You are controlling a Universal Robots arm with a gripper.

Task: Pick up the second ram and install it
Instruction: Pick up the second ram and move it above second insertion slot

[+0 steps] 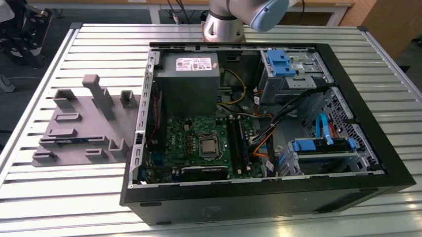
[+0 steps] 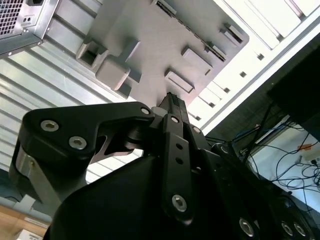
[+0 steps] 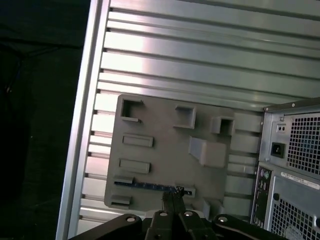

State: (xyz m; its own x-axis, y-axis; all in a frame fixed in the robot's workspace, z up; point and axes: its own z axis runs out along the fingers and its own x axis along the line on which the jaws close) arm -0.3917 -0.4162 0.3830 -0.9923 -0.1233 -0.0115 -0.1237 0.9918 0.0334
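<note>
Slatted aluminium table [image 1: 99, 54] carrying an open computer case [image 1: 264, 202] and, just beside it, a grey tray [image 3: 160, 140] of upright blocks. The second ram [image 3: 145, 185], a thin blue stick, lies in a slot along one edge of the tray, untouched. The gripper [image 3: 172, 196] hangs over the tray near one end of the stick, fingers pressed together and holding nothing. Likely risk: descending with fingers closed could strike the board's edge or knock it askew in its slot.

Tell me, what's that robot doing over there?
A robot arm is set up beside an open computer. Its gripper, closed and empty, hangs over the grey tray on the table. A blue memory stick lies in that tray, not yet picked up.
</note>
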